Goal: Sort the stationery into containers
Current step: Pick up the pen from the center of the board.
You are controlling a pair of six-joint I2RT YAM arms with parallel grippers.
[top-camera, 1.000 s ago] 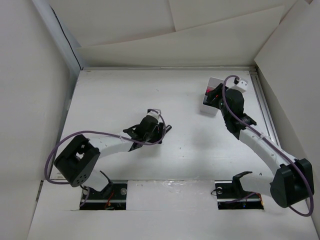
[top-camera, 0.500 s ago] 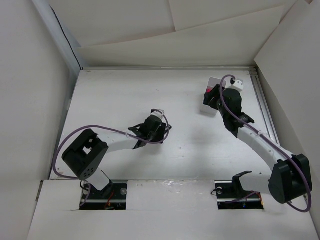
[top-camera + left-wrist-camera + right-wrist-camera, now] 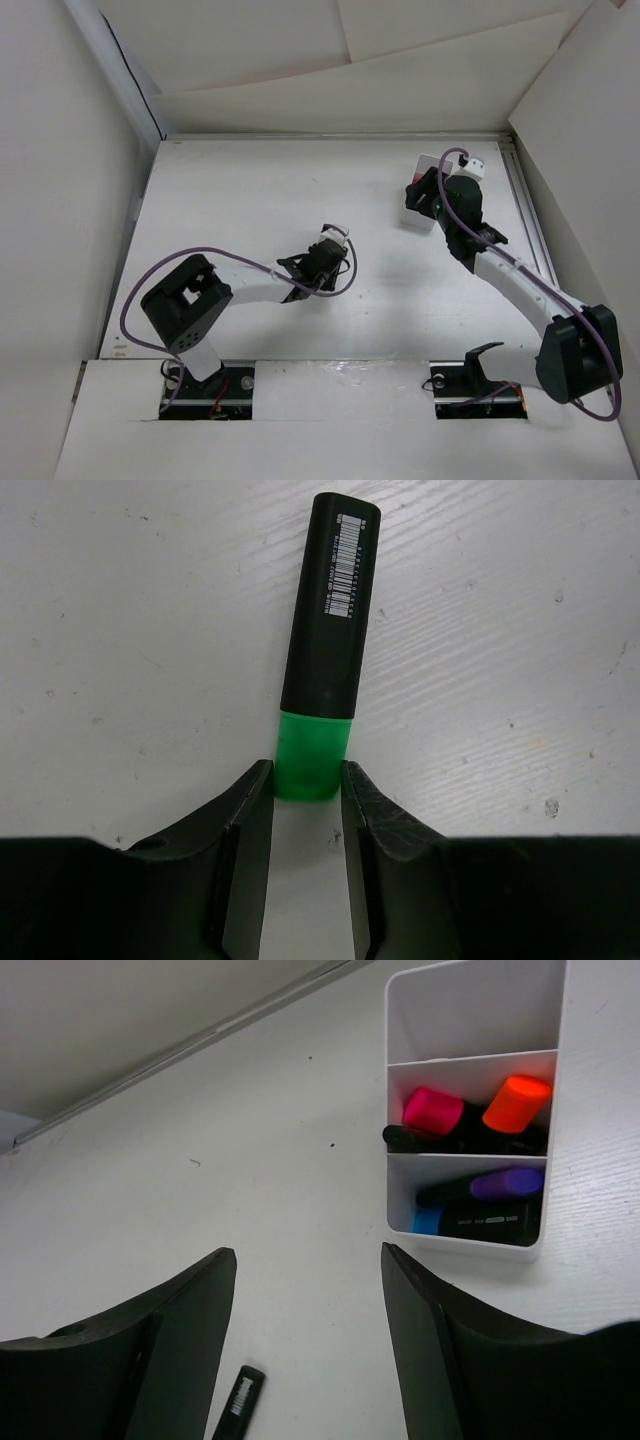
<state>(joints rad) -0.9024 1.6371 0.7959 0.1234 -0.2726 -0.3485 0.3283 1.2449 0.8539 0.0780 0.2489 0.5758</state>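
Mid-table, left of centre: left gripper (image 3: 306, 785) down at the white table (image 3: 240, 180), jaws narrow, drawn in against both sides of the green cap of a green marker (image 3: 325, 630). Marker flat on the surface, black body pointing straight away from the fingers, barcode label near the far end. Contact on the cap only, black body free. Cannot tell whether raised off the surface at all. From the right wrist camera: black end of the same green marker (image 3: 238, 1405) with a barcode label, flat on the table, cut off by the lower frame edge. Above it, right gripper (image 3: 307, 1255) spread wide, nothing between the fingers, hanging over the table. Just right of that and beyond the fingertips: white organiser (image 3: 388, 1140), three compartments in a row, on the right half of the table toward the far edge, partly hidden behind the gripper in the overhead view. Middle compartment: pink-capped marker (image 3: 432, 1110) and orange-capped marker (image 3: 515, 1100) side by side, caps up. Nearest compartment: purple-capped marker (image 3: 505, 1183) above blue-capped marker (image 3: 428, 1222), both lying crosswise. Right gripper near the organiser, apart from it.
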